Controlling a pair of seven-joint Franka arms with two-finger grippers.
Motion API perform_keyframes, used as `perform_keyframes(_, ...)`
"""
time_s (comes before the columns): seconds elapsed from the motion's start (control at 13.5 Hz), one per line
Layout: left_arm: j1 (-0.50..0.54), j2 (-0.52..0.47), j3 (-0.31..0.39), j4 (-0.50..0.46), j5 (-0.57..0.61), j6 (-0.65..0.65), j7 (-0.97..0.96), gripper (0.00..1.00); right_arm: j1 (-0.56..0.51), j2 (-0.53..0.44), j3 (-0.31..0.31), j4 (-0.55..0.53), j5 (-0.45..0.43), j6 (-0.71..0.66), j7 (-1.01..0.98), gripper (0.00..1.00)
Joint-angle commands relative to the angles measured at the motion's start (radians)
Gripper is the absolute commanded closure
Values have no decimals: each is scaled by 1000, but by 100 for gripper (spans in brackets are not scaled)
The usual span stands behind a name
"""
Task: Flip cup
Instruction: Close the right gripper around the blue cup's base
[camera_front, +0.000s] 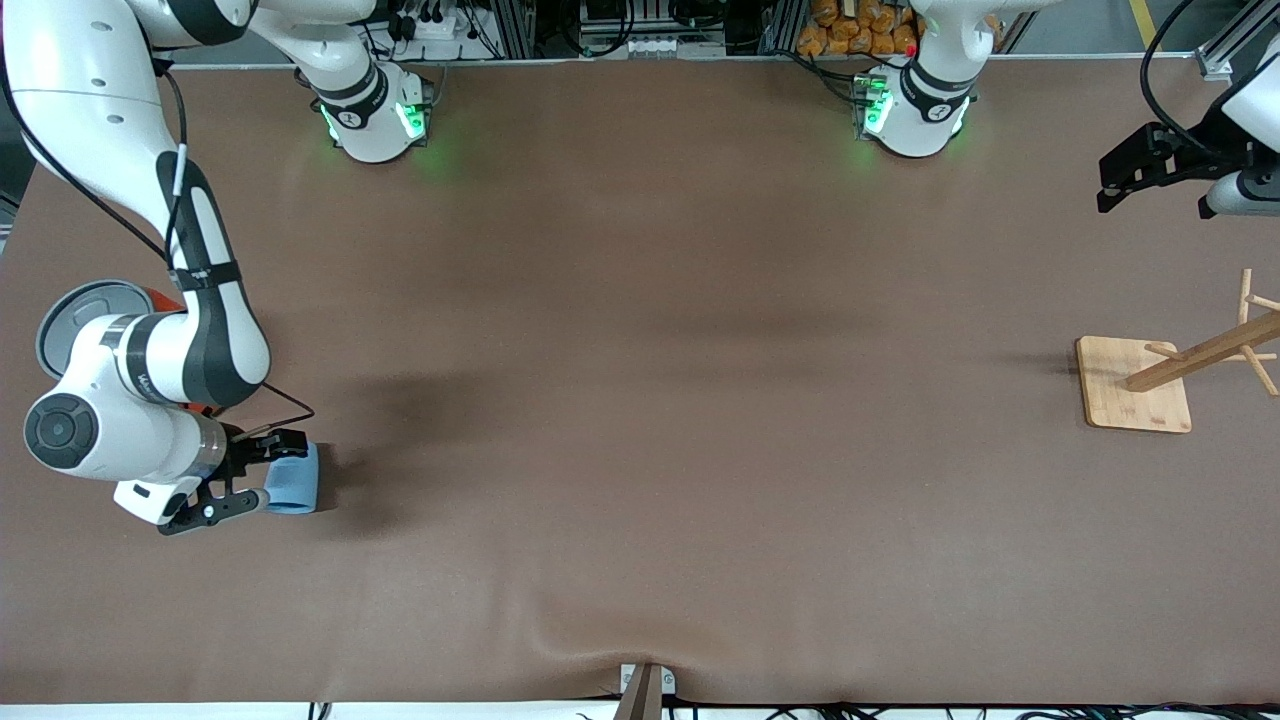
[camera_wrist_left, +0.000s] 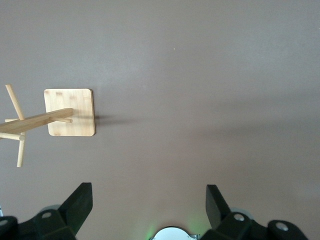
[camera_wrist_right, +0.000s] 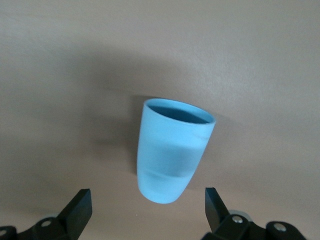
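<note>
The light-blue cup (camera_front: 293, 480) lies on its side on the brown table near the right arm's end, in the half of the table nearer the front camera. Its mouth points toward the table edge nearest the front camera. My right gripper (camera_front: 264, 473) is open, low at the cup's base end. In the right wrist view the cup (camera_wrist_right: 172, 150) shows its dark-blue inside, and the gripper (camera_wrist_right: 148, 206) has one finger on each side of the base, not touching it. My left gripper (camera_front: 1108, 192) is open and empty, waiting high over the left arm's end of the table (camera_wrist_left: 148, 200).
An orange can with a grey lid (camera_front: 75, 315) stands partly hidden under the right arm. A wooden rack on a square base (camera_front: 1135, 385) stands at the left arm's end and also shows in the left wrist view (camera_wrist_left: 70, 112).
</note>
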Motion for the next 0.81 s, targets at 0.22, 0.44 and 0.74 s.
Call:
perform_keyframes(0.22,12,-1,-7,13,25,6,17,0,-51,39,8,-3,165,46,-125,0)
perform_keyframes(0.44,13,1,-7,11,25,6,17,0,-68,67,8,-2,199,147,-213,0)
perform_keyframes(0.74,5,7,-7,8,25,24,17,0,-65,68,7,-21,199,215,-213,0)
